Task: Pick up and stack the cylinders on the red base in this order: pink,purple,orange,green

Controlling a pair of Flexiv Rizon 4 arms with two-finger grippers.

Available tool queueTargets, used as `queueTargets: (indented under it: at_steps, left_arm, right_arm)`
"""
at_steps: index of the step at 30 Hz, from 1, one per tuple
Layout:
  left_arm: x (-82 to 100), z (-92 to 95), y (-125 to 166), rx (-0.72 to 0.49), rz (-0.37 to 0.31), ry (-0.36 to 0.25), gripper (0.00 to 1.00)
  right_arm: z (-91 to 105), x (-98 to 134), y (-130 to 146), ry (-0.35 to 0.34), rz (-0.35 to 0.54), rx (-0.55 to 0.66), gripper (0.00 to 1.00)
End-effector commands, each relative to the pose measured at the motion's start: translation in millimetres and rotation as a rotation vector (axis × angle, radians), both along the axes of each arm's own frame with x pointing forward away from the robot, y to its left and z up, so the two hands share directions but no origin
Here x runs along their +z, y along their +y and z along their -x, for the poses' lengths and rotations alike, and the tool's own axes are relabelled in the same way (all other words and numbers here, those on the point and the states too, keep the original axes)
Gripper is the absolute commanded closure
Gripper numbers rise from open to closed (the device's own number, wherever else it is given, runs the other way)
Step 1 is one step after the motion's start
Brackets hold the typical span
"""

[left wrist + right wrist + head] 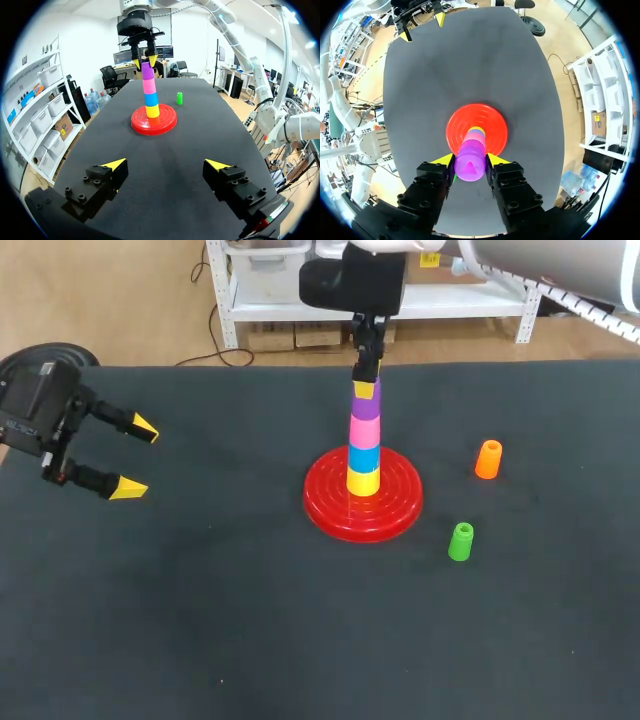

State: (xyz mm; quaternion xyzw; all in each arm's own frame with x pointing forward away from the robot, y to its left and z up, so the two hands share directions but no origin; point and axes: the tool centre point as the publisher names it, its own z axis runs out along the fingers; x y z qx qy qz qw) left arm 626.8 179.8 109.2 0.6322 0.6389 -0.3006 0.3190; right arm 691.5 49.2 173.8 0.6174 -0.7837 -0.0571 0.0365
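Desk [200, 620]: dark mat. Red base [325, 510] sits mid-desk and carries a tower of yellow piece [363, 482], blue piece [364, 457], pink cylinder [364, 430], with purple cylinder [366, 408] on top.

Right end effector [470, 160] is directly above the base, fingers clamped on the purple cylinder's upper sides. Left end effector [137, 458] is well left of the base, spread wide, holding nothing.

Orange cylinder [488, 460] stands upright to the right of the base. Green cylinder [460, 541] is right-front of the base and closer to it.

Judged: the cylinders are light, rigid, smooth plastic. Pinch squarely across the upper sidewall. A sideways nudge could topple the tall tower.

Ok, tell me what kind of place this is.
Probably a robotics lab bench: a black table, the left gripper open, the right gripper shut on a purple cylinder atop the stack on the red base.
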Motion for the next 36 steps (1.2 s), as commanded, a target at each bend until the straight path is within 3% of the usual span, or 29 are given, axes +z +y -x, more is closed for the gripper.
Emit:
queueTargets:
  at_steps: [1, 16, 17, 18, 19, 27, 36]
  left_arm:
    - [-0.9, 1.0, 1, 0.001, 0.002, -0.005, 0.00]
    - [-0.9, 1.0, 1, 0.001, 0.002, -0.005, 0.00]
    - [-0.9, 1.0, 1, 0.001, 0.002, -0.005, 0.00]
    - [-0.9, 1.0, 1, 0.001, 0.002, -0.005, 0.00]
    - [-0.9, 1.0, 1, 0.001, 0.002, -0.005, 0.00]
    - [-0.9, 1.0, 1, 0.001, 0.002, -0.005, 0.00]
    - [-0.9, 1.0, 1, 0.001, 0.002, -0.005, 0.00]
  right_arm:
    - [-3.4, -7, 2, 0.011, 0.002, 0.003, 1.00]
    - [-2.9, -12, -3, 0.003, -0.009, -0.014, 1.00]
    - [-1.6, -9, -3, -0.020, -0.015, -0.019, 0.73]
    - [-0.9, -8, -3, -0.028, -0.011, -0.019, 0.58]
    - [-0.2, -6, -3, -0.034, -0.008, -0.024, 0.00]
    - [2.5, 15, -13, -0.155, -0.040, -0.042, 0.00]
    - [-6.2, 25, -65, -0.190, -0.052, -0.189, 0.00]
